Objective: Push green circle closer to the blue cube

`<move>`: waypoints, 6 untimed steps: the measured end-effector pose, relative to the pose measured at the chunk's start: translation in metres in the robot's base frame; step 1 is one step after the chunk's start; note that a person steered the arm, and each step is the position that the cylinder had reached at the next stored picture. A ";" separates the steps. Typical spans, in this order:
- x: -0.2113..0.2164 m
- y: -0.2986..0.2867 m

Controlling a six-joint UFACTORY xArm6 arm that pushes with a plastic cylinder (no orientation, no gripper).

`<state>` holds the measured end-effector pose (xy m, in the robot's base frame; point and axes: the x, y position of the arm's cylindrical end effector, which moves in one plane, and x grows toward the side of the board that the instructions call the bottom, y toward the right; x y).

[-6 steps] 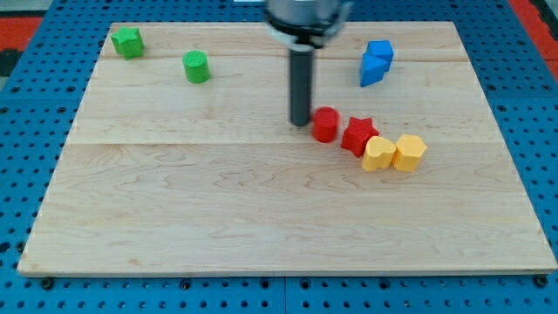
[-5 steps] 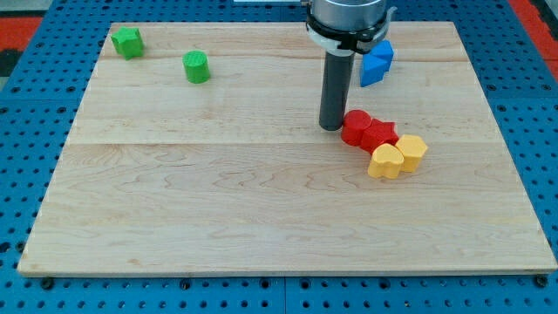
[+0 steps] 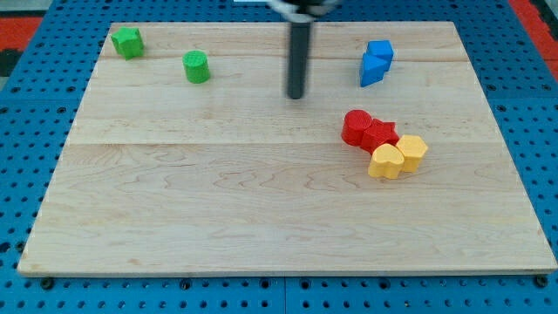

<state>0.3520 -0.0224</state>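
Note:
The green circle [image 3: 196, 67] is a short green cylinder at the view's upper left of the wooden board [image 3: 218, 218]. The blue cube [image 3: 380, 51] sits at the upper right, touching a blue wedge-shaped block [image 3: 371, 71] just below it. My tip [image 3: 296, 95] is on the board between them, well to the right of the green circle and left of the blue blocks, touching no block.
A second green block [image 3: 128, 42] lies in the top left corner. A red cylinder [image 3: 355, 127], a red star [image 3: 378, 135] and two yellow blocks [image 3: 385, 161] [image 3: 411, 151] are bunched together at the right of centre.
My tip pushed the red cylinder right against the red star, nudging the yellow blocks, then moved up and left away from that cluster. The green and blue blocks have not moved.

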 end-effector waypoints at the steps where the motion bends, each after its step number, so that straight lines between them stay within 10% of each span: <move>1: 0.000 -0.114; 2: -0.003 -0.194; 5: -0.049 -0.019; 6: -0.027 -0.079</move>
<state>0.3245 -0.1012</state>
